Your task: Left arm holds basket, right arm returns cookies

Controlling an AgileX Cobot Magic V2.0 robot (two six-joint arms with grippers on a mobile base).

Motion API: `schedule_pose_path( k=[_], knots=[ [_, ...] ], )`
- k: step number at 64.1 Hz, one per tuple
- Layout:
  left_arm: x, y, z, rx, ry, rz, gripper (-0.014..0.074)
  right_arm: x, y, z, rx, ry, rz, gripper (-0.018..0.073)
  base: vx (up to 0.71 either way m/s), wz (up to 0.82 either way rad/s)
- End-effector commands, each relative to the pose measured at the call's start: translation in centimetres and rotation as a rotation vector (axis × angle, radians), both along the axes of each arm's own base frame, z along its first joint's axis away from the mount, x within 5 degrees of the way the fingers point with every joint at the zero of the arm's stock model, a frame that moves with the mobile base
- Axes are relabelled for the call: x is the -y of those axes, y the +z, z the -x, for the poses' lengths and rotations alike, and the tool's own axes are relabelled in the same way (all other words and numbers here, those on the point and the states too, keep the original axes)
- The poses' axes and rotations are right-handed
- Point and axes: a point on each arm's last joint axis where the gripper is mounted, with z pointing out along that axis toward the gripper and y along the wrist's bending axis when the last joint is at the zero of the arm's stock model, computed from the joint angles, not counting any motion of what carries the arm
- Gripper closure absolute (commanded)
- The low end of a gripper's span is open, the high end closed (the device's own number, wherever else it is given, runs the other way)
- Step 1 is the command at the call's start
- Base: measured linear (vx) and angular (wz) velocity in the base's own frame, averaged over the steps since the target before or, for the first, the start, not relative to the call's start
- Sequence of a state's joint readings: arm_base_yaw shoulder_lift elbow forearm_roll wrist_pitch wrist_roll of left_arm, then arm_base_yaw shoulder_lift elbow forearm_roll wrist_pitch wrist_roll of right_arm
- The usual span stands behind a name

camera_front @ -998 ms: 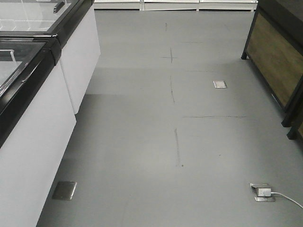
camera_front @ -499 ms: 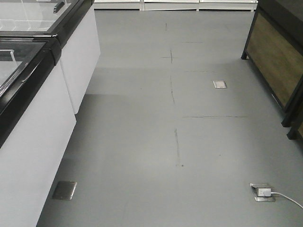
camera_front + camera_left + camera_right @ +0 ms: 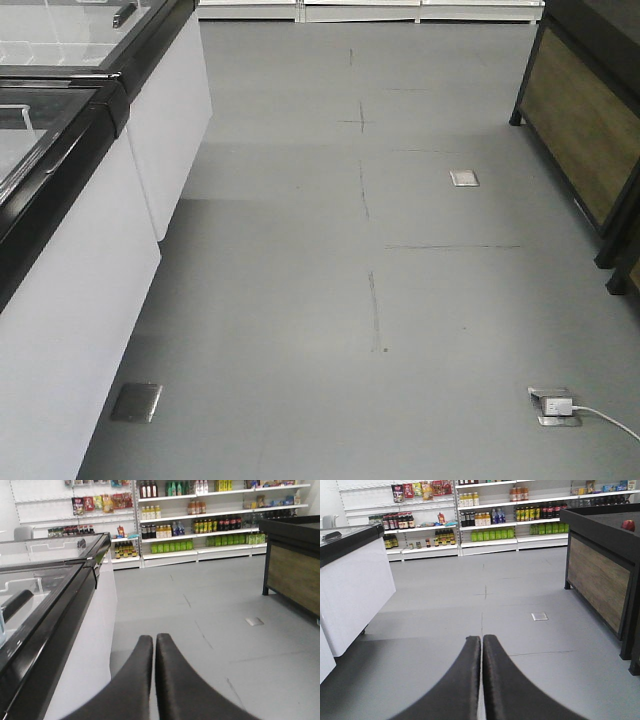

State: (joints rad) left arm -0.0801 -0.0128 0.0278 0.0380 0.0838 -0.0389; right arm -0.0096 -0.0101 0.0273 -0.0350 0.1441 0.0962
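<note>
A smooth, pale grey shop floor [image 3: 300, 320] fills the front view, crossed by thin dark seam lines. Two flat square metal cover plates sit flush in it: one near the lower left [image 3: 135, 402], one farther off to the right [image 3: 464, 178]. At lower right an open metal floor socket [image 3: 545, 394] holds a white plug [image 3: 558, 406], its white cable [image 3: 610, 421] trailing off along the floor. White chest freezers with black-rimmed glass lids [image 3: 70, 290] stand on the floor along the left. A dark-framed, wood-panelled display stand [image 3: 580, 130] stands at right. Beyond, white wall shelving [image 3: 170, 554] carries rows of green bottles [image 3: 172, 546] and other coloured bottles.
</note>
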Motion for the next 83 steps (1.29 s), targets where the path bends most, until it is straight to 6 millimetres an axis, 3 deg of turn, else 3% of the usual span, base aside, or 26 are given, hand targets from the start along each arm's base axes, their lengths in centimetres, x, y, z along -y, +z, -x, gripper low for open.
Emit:
schedule_pose_path(
  k=[1, 13, 30, 47, 65, 83],
  knots=[
    [0.0, 3.1, 0.5, 0.222, -0.015, 0.04, 0.0603, 0.0, 0.6, 0.1, 0.083, 0.003, 0.012, 0.0567, 0.0, 0.0],
    [0.0, 6.4, 1.1, 0.308, -0.015, 0.042, 0.0603, 0.0, 0.6, 0.1, 0.083, 0.003, 0.012, 0.0567, 0.0, 0.0],
    [0.2, 9.7, -1.5, 0.106, -0.009, 0.017, 0.0603, 0.0, 0.6, 0.1, 0.083, 0.003, 0.012, 0.0567, 0.0, 0.0],
    [0.4, 10.1, -3.8, 0.002, -0.009, 0.02, 0.0603, 0.0, 0.6, 0.1, 0.083, 0.003, 0.012, 0.0567, 0.0, 0.0],
    [0.4, 9.9, -3.8, -0.016, -0.008, 0.019, 0.0592, 0.0, 0.6, 0.1, 0.083, 0.003, 0.012, 0.0567, 0.0, 0.0],
    [0.4, 9.8, -3.8, -0.021, -0.008, 0.015, 0.045, 0.0, 0.6, 0.1, 0.083, 0.003, 0.012, 0.0567, 0.0, 0.0]
  ],
)
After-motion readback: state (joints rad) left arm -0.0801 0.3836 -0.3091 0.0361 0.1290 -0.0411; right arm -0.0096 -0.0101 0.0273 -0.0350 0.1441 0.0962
